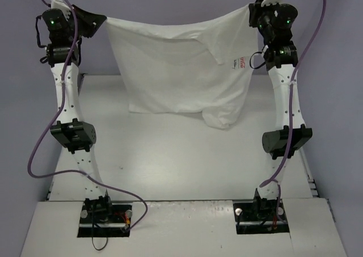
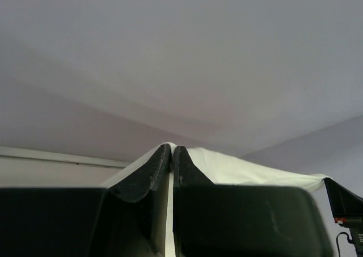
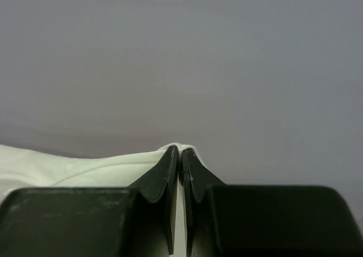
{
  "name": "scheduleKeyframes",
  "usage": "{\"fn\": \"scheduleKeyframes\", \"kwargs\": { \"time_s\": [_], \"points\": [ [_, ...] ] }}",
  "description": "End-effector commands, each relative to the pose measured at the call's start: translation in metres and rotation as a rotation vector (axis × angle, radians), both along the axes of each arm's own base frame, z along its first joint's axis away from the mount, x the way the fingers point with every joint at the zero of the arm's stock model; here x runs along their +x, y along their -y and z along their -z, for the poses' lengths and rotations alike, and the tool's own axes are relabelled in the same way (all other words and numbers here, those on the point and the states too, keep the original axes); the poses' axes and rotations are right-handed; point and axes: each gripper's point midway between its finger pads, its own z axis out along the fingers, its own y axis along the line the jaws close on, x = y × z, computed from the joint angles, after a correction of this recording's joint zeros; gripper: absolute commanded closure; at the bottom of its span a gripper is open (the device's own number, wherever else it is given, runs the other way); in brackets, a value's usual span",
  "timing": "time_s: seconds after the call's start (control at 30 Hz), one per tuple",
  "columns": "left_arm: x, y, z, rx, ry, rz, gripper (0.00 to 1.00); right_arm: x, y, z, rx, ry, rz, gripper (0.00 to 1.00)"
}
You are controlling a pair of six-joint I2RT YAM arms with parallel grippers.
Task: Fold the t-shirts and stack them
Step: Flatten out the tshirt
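Currently my left tool [image 2: 172, 150] and right tool [image 3: 180, 150] pinch the limp, light t-shirt [image 1: 176, 70] by its top corners, perhaps the hem's.

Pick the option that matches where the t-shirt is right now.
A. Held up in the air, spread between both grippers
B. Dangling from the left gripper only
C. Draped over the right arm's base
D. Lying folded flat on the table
A: the t-shirt hangs spread out between the left gripper and the right gripper, each shut on an upper corner of the cloth.
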Motion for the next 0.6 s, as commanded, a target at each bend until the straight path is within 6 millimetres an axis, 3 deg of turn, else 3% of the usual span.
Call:
{"fn": "scheduleKeyframes", "kwargs": {
  "time_s": [0.0, 0.07, 0.13, 0.17, 0.27, 0.33, 0.43, 0.5, 0.53, 0.57],
  "points": [
    [-0.072, 0.015, -0.127, 0.029, 0.384, 0.073, 1.00, -0.077, 0.005, -0.155, 0.013, 0.534, -0.001, 1.00],
    [-0.085, 0.013, -0.141, 0.051, 0.427, 0.068, 1.00, -0.098, 0.010, -0.172, 0.010, 0.594, 0.017, 1.00],
    [-0.094, 0.007, -0.147, 0.056, 0.445, 0.071, 1.00, -0.097, 0.012, -0.162, -0.012, 0.585, 0.039, 1.00],
    [-0.095, 0.007, -0.145, 0.065, 0.440, 0.074, 1.00, -0.112, 0.016, -0.169, -0.016, 0.605, 0.051, 1.00],
    [-0.082, 0.006, -0.112, 0.078, 0.359, 0.089, 1.00, -0.107, 0.016, -0.143, -0.054, 0.548, 0.047, 1.00],
    [-0.087, 0.009, -0.094, 0.117, 0.327, 0.093, 1.00, -0.093, 0.016, -0.080, -0.099, 0.401, 0.039, 1.00],
    [-0.083, 0.005, -0.037, 0.151, 0.206, 0.067, 1.00, -0.078, 0.015, 0.022, -0.145, 0.158, 0.019, 1.00],
    [-0.076, -0.001, 0.035, 0.139, 0.049, 0.041, 1.00, -0.074, 0.011, 0.093, -0.159, -0.012, -0.016, 1.00],
    [-0.075, -0.003, 0.064, 0.138, -0.010, 0.028, 1.00, -0.074, 0.009, 0.141, -0.147, -0.133, -0.028, 1.00],
    [-0.081, -0.004, 0.086, 0.139, -0.053, 0.017, 1.00, -0.080, 0.006, 0.203, -0.123, -0.291, -0.042, 1.00]
  ]
}}
